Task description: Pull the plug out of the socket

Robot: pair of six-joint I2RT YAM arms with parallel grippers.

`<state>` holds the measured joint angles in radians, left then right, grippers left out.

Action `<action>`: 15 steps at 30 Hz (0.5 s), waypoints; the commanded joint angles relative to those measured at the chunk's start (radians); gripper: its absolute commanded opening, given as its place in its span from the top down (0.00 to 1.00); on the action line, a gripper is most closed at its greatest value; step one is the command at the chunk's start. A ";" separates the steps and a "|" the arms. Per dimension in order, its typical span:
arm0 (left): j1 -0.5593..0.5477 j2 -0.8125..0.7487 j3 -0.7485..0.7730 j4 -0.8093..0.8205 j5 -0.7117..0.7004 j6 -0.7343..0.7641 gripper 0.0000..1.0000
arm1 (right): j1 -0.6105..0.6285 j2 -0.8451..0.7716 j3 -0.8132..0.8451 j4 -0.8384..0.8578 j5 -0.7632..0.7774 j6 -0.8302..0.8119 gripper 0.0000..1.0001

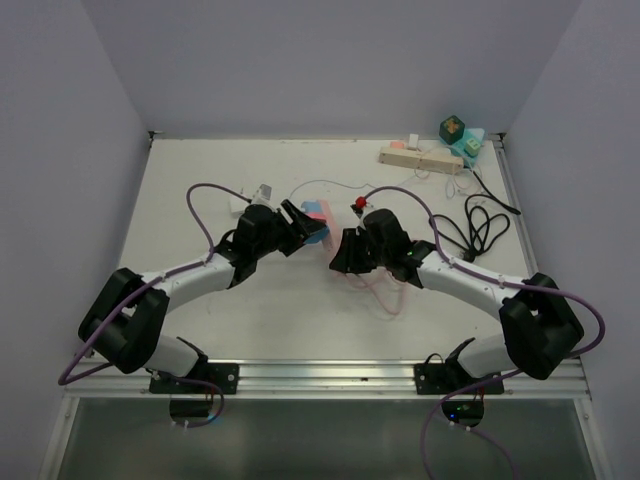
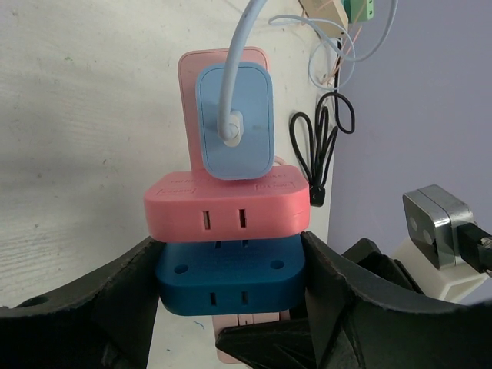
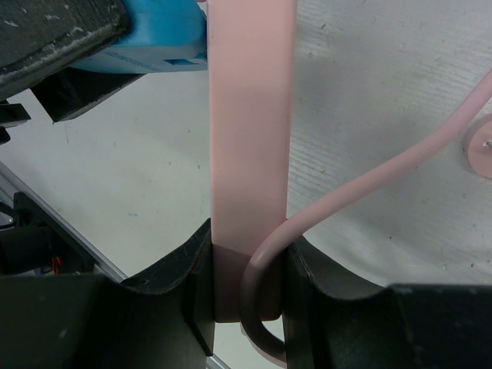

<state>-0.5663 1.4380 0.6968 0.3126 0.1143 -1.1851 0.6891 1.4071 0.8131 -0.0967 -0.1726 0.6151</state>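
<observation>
Dark blue plug (image 2: pixel 227 284) sits right between the left pincer's (image 2: pixel 231 257) two black fingers, which touch it on both sides. It is stuck in the pink socket strip (image 3: pixel 250 115). The right pincer (image 3: pixel 250 238) squeezes the strip's end tight.

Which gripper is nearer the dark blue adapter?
Left. The left gripper flanks the dark blue adapter on both sides. The right gripper is clamped on the pink power strip's other end, away from it.
</observation>
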 commanded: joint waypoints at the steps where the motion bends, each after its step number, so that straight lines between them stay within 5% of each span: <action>1: -0.007 -0.025 0.013 0.028 -0.019 -0.010 0.95 | 0.007 -0.017 0.000 0.111 0.047 0.005 1.00; 15: 0.147 -0.158 -0.007 -0.101 0.128 0.007 1.00 | -0.051 -0.014 -0.088 0.038 0.259 0.051 1.00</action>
<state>-0.4660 1.3396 0.6754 0.2287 0.1844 -1.1862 0.6693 1.4071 0.7349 -0.0635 -0.0349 0.6380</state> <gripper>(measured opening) 0.687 0.344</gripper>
